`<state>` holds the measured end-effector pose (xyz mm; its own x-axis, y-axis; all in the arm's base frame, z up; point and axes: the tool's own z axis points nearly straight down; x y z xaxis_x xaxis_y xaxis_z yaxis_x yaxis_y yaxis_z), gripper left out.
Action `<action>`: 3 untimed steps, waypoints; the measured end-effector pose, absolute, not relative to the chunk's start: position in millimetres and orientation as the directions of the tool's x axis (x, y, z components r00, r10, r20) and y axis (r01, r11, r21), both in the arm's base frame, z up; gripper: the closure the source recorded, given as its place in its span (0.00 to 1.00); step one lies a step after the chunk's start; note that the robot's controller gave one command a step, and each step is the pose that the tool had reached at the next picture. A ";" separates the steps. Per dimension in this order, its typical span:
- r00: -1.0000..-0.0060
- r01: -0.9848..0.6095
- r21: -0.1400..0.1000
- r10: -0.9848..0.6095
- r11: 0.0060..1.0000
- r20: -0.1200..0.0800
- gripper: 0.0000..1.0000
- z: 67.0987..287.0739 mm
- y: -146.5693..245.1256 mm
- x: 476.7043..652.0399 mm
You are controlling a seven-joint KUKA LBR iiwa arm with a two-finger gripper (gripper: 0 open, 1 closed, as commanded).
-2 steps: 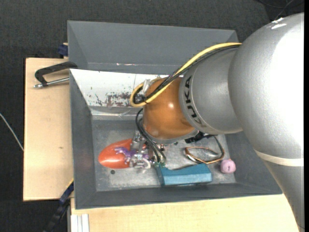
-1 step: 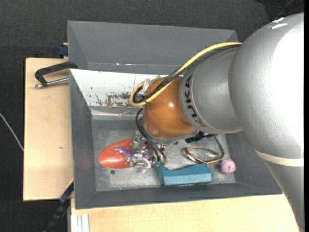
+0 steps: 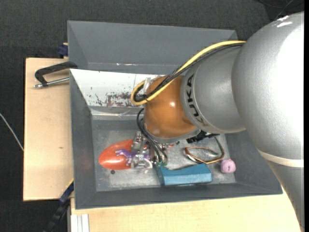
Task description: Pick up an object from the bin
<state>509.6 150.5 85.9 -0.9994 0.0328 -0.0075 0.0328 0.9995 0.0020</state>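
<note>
Orange-red oval thing (image 3: pixel 112 156) lies on the floor of the bin (image 3: pixel 82 144), lower left of centre in the frame, long axis roughly left to right. Gripper (image 3: pixel 143 159) is down at its right end, touching it or just over it; I cannot separate the two. A small purple piece (image 3: pixel 121 153) sits at that same end, on or against the oval. Whether it is attached or loose is unclear.

Handling (judgement): smooth rounded shell, probably light hollow plastic or rubber. Likely slippery, apt to squirt sideways under a pinch on the curved flanks. Best hold looks to be across the narrow width near the middle, where the sides run closest to parallel. The tapered left tip offers little. Does not look fragile.

Neighbours: blue block (image 3: pixel 186 175) flat on the floor just right of and below the gripper. Wire loop (image 3: pixel 205 153) further right, pink ball (image 3: pixel 228 166) beyond it. All are apart from the oval, so a double pick seems unlikely.

Hidden or unclear: orange cover (image 3: pixel 164 112) on the wrist and the arm's body overhang the middle and right of the bin, so the floor beneath them is unseen. The gripper tip reads as a tangle of metal and dark cable; whether it is released or clenched, cannot tell. It covers the oval's right end.
</note>
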 end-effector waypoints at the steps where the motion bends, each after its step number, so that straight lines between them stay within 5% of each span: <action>1: -0.999 0.032 0.001 0.032 0.999 -0.003 1.00 103.2 150.6 509.2; 3: -0.999 0.032 0.001 0.032 0.999 0.000 1.00 118.7 151.2 509.4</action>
